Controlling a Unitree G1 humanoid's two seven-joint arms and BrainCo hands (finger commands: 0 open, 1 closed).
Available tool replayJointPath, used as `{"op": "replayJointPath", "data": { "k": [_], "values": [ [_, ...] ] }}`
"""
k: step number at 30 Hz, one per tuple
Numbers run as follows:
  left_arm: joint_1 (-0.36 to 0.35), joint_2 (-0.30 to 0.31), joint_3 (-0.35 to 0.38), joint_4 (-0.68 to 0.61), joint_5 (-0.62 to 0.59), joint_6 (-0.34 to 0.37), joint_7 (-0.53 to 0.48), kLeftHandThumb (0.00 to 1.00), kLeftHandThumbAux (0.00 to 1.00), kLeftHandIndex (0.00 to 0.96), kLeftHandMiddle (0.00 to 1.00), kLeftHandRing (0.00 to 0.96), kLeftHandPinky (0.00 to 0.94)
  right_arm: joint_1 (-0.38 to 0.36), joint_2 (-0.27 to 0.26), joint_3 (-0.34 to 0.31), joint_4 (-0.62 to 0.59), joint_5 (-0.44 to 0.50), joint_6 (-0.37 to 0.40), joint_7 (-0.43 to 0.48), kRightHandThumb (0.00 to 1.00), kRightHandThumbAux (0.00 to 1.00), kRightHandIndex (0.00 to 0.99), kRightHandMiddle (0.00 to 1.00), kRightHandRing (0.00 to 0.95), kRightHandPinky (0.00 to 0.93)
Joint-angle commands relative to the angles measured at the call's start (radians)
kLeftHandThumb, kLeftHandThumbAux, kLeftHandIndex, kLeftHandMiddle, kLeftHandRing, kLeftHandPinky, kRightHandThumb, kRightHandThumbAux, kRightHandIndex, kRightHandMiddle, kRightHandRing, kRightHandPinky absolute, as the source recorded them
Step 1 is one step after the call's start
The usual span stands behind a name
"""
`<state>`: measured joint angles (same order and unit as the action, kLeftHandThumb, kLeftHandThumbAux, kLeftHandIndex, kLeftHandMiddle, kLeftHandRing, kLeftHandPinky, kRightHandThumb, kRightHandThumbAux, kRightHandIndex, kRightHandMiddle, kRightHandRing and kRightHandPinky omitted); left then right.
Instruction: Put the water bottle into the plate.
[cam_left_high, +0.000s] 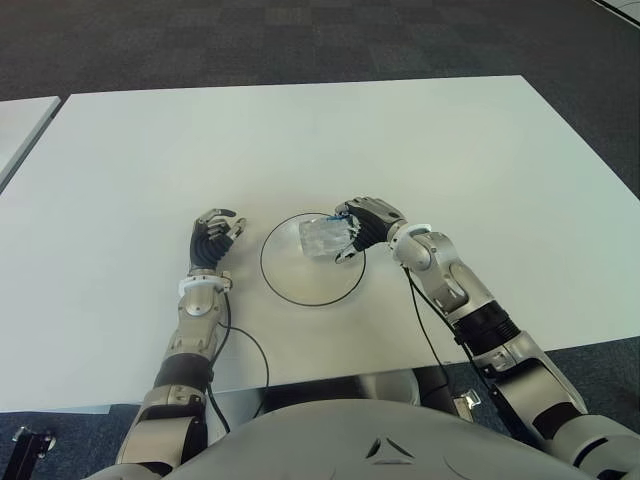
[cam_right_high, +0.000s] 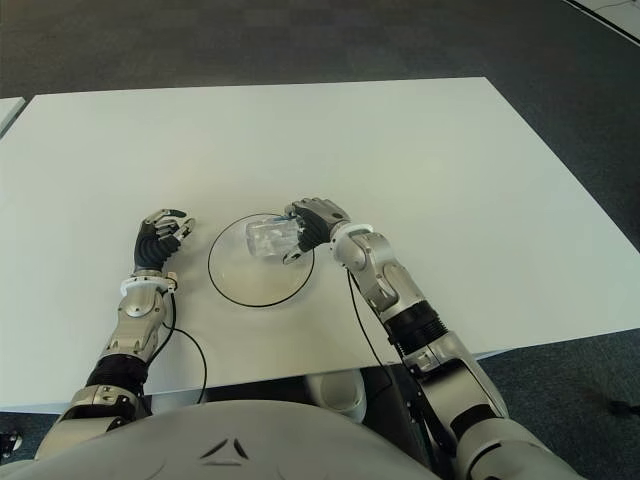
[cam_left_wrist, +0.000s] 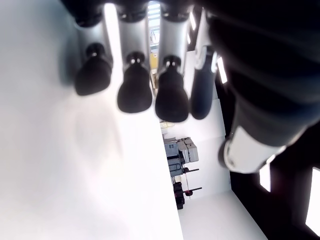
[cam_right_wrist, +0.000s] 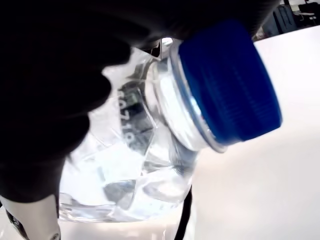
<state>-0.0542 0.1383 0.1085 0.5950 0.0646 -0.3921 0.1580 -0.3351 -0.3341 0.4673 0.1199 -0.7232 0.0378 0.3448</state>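
A small clear water bottle (cam_left_high: 322, 236) with a blue cap (cam_right_wrist: 230, 85) lies on its side over the right part of the round plate (cam_left_high: 285, 285), a white disc with a dark rim. My right hand (cam_left_high: 362, 228) is shut on the bottle, its fingers wrapped over the cap end, at the plate's right edge. Whether the bottle touches the plate I cannot tell. My left hand (cam_left_high: 213, 238) shows just left of the plate, fingers curled, holding nothing.
The white table (cam_left_high: 300, 140) stretches wide beyond the plate. A black cable (cam_left_high: 250, 350) runs from the left forearm toward the near edge. Dark carpet lies past the far edge, and another white table's corner (cam_left_high: 20, 125) shows at the far left.
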Motion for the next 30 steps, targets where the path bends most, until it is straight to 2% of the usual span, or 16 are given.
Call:
{"op": "replayJointPath", "data": {
  "k": [1,6,9,15,30],
  "values": [
    [0.035,-0.006,-0.004,0.036,0.008,0.037,0.001,0.708,0.717,0.438,0.777,0.777,0.776,0.009,0.007,0.008,-0.027,0.006,0.023,0.024,0.259,0.812,0.169,0.286,0.3,0.325],
    [0.039,-0.008,-0.003,0.026,0.004,0.038,-0.004,0.708,0.717,0.438,0.78,0.78,0.776,0.003,-0.001,0.019,-0.029,0.007,0.02,0.051,0.228,0.809,0.131,0.248,0.262,0.299],
    [0.041,-0.009,-0.003,0.021,0.002,0.04,-0.007,0.708,0.717,0.437,0.77,0.771,0.765,-0.003,-0.007,0.026,-0.028,0.007,0.013,0.068,0.226,0.79,0.097,0.192,0.194,0.215],
    [0.043,-0.01,-0.003,0.014,0.003,0.047,-0.005,0.707,0.717,0.437,0.763,0.763,0.761,-0.013,-0.015,0.034,-0.018,0.009,-0.003,0.079,0.23,0.765,0.073,0.142,0.134,0.135],
    [0.044,-0.007,-0.004,0.007,0.005,0.062,-0.004,0.708,0.717,0.438,0.78,0.778,0.774,-0.015,-0.026,0.036,0.019,0.0,-0.089,0.021,0.201,0.714,0.009,0.024,0.013,0.011]
  ]
}}
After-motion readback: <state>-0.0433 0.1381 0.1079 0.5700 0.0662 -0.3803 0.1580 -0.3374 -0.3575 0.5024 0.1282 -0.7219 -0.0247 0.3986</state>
